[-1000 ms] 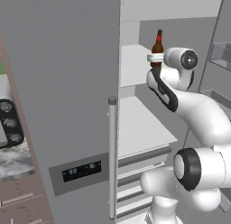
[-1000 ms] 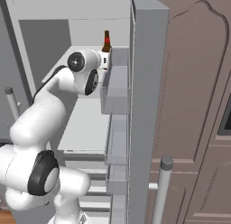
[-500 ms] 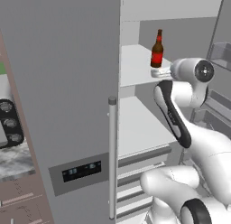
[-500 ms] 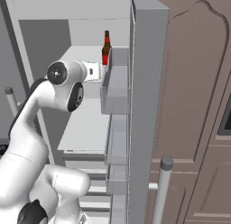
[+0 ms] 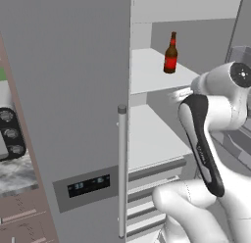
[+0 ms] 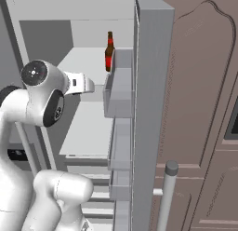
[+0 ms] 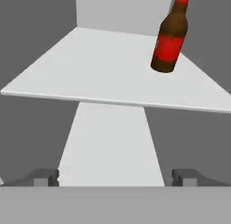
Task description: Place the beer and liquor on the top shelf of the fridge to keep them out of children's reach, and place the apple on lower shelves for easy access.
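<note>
Even, flat rendered light around my open two-finger gripper [image 7: 115, 178]; soft shading under the flat white shelf board [image 7: 90, 69] ahead of it, no glare, mild pixel softness.

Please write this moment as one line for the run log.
beer: standing upright on top shelf | tool: open, empty, in front of shelf edge | fridge: door open

stove knobs [image 5: 11, 134], brown cabinet door [image 6: 204, 109]

One beer [image 5: 170, 55] bottle, two bare white shelf boards in view, the top shelf [image 5: 152, 70] and one lower shelf [image 5: 152, 139], inside one fridge [image 5: 73, 100].
</note>
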You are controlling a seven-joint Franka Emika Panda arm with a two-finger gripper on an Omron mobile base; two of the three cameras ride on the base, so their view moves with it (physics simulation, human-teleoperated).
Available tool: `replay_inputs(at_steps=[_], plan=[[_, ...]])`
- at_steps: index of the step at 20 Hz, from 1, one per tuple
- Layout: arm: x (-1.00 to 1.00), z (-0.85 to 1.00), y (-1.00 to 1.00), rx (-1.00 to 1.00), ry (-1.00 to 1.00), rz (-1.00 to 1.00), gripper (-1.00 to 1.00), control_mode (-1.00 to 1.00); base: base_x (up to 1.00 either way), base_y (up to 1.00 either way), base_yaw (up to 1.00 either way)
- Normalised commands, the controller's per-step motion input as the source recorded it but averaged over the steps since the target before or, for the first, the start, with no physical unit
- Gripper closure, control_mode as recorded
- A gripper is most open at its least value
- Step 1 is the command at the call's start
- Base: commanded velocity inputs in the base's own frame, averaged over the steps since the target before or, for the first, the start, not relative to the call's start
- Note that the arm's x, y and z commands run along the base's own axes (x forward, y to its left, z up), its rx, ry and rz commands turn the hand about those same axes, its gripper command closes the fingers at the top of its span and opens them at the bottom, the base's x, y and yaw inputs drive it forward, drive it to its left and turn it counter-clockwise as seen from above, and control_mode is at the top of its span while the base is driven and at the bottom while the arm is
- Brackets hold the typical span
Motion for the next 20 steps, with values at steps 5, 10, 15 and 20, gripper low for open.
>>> replay_inputs(at_steps=[5,10,15,20], plan=[[-0.96,-0.48,0.16,0.0,0.23,0.1,-1.0,-1.0,0.0,0.0,0.0],[-0.66,-0.88,-0.04,0.01,0.02,0.09,-1.0,-1.0,0.0,0.0,0.0],[-0.07,-0.39,0.04,0.0,0.03,0.01,-1.0,-1.0,0.0,0.0,0.0],[0.31,0.0,0.0,0.0,0.05,0.0,-1.0,-1.0,0.0,0.0,0.0]])
